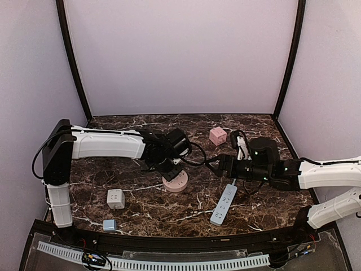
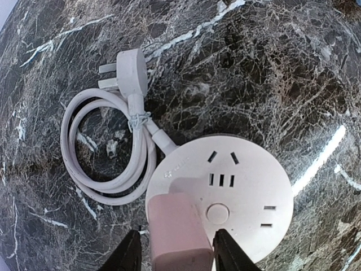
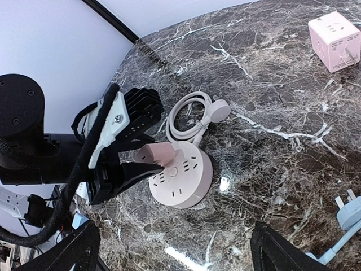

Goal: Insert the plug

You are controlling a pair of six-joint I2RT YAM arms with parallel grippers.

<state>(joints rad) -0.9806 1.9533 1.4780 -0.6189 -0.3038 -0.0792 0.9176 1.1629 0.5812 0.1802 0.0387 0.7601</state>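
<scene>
A round pinkish-white socket hub (image 2: pixel 242 186) lies on the marble table, its white cord (image 2: pixel 73 149) coiled beside it and ending in a white three-pin plug (image 2: pixel 132 68). A pink plug block (image 2: pixel 177 231) stands on the hub's near-left part. My left gripper (image 2: pixel 176 248) straddles it: the right finger is against it and a thin gap shows at the left finger, so it is slightly open. In the top view the left gripper (image 1: pixel 171 169) sits over the hub (image 1: pixel 179 183). My right gripper (image 3: pixel 180 254) is wide open and empty, hovering right of the hub (image 3: pixel 183 180).
A pink cube adapter (image 1: pixel 218 135) stands at the back. A pale blue power strip (image 1: pixel 224 204) lies front right, with a pale blue plug (image 3: pixel 350 212) near it. A white cube adapter (image 1: pixel 115 198) and a small blue block (image 1: pixel 110 225) sit front left.
</scene>
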